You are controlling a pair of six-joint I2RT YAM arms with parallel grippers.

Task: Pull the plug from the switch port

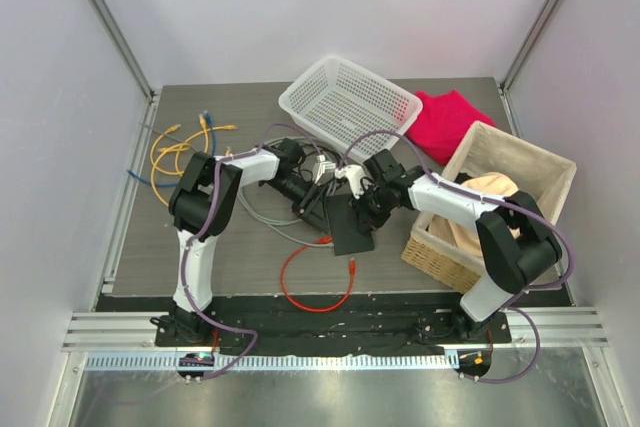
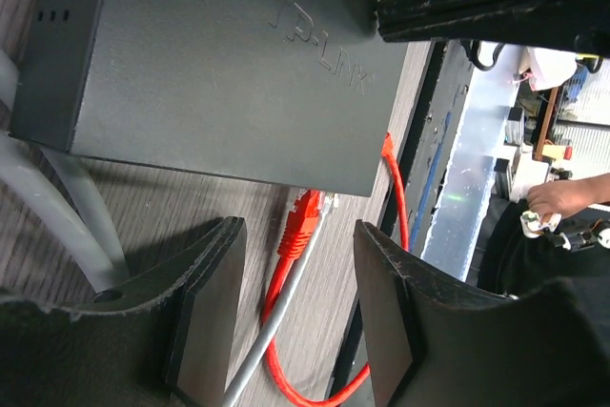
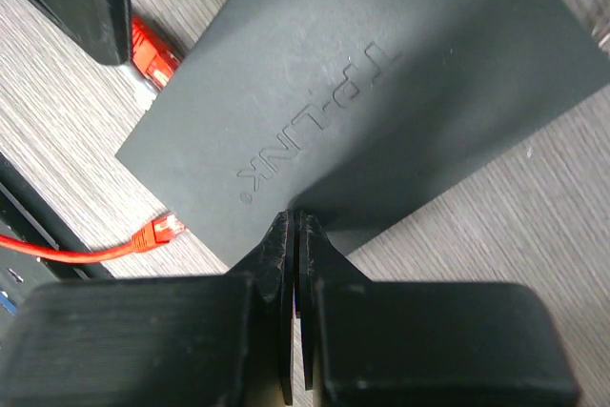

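L gripper (image 2: 297, 235) jaws wide astride red plug (image 2: 301, 228) at switch (image 2: 210, 54) edge; R gripper (image 3: 295, 226) closed against switch. Pinch plug, pull straight.

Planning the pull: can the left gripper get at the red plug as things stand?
Probably yes. The left gripper is open and straddles the red plug at the switch's edge. A grey cable runs right beside the plug and might get caught in the same pinch.
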